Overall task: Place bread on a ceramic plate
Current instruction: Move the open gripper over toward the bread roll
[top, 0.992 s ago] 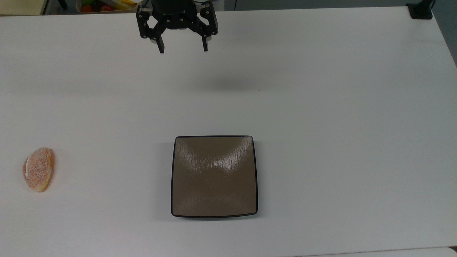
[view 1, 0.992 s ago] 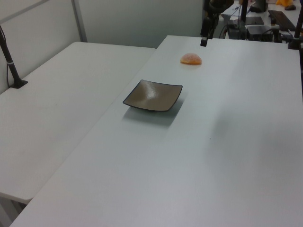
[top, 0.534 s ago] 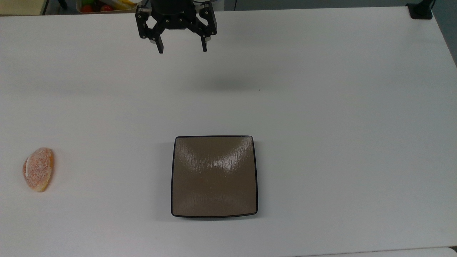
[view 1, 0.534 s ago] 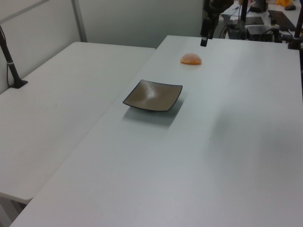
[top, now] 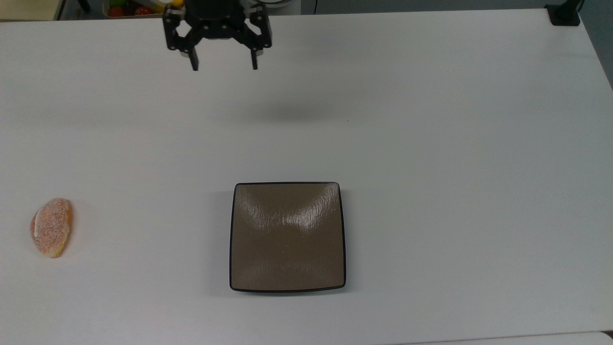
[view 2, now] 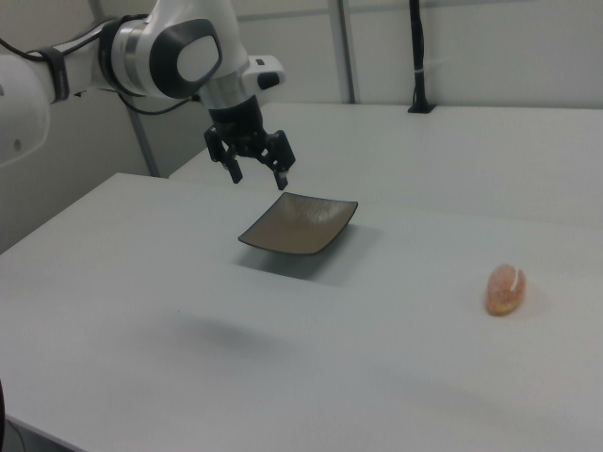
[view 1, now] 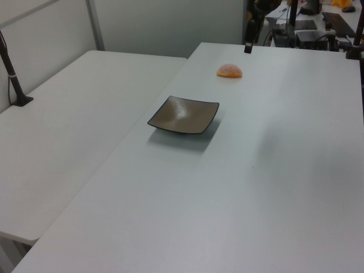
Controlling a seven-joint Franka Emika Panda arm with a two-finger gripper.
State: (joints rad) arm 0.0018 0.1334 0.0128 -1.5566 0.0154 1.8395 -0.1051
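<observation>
Jaws of the gripper [top: 223, 66] wide apart, holding nothing; ceramic plate [top: 287, 237] bare; bread [top: 51, 227] on table [top: 431, 143].

From my station, the square brown ceramic plate [top: 287, 237] looks glazed and glossy, with bright glare patches on a faintly rippled, textured face and a thin dark rim. The small oval orange-pink bread [top: 51, 227] has a rough, grainy white sugar crust, matt all over, with a smooth white cream streak along one edge. The white table [top: 455, 143] reads as a smooth, matt laminate with only soft sheen. My black two-finger gripper [top: 223, 64] looks like matt hard plastic or painted metal; the arm's white shell [view 2: 179, 47] is smooth and glossy.
</observation>
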